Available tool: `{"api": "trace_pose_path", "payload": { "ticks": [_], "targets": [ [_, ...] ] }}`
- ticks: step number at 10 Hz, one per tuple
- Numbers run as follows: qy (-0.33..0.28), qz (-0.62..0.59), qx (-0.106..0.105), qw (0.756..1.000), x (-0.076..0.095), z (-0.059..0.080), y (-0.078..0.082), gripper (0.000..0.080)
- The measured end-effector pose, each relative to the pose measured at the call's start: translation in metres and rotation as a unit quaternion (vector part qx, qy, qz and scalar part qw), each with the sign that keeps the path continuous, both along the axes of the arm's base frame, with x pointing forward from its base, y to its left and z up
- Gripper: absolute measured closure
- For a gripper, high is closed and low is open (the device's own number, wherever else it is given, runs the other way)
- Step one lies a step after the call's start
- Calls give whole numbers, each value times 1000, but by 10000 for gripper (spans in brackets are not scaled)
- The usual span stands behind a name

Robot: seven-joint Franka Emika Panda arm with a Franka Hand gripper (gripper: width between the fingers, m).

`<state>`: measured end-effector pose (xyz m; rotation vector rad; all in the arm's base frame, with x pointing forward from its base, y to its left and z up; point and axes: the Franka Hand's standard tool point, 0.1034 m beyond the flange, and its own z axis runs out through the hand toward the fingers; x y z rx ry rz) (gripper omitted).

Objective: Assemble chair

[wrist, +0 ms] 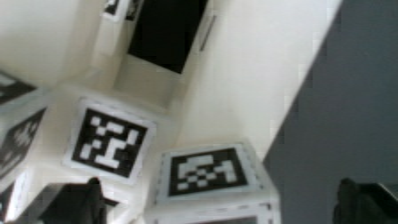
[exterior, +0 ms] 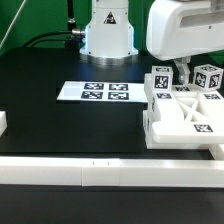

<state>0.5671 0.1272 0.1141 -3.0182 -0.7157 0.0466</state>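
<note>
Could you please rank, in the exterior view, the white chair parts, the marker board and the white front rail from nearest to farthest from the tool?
1. White tagged chair parts, directly beneath the tool.
2. Flat marker board, toward the exterior view's left.
3. Long white front rail, along the front edge.

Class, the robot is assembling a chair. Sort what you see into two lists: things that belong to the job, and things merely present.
Belongs to the job:
- X-braced frame
- tagged cube-ended pegs
- gripper, low over the parts; its jaw state cannot be told

Merely present:
- marker board
- long white border rail
- black table
</note>
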Motion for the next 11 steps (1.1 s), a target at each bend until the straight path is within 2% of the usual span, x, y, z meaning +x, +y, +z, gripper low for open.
{"api": "trace_pose_path", "payload": {
  "ticks": [3,5,9,11],
  "targets": [
    [0,-3,0,1000,0,-1,-1,162],
    [0,-3,0,1000,0,-1,-2,518],
    [-7,-98,1,995,-5,-1,-5,516],
    [-16,-245,9,969,-8,-2,-4,516]
  ]
}}
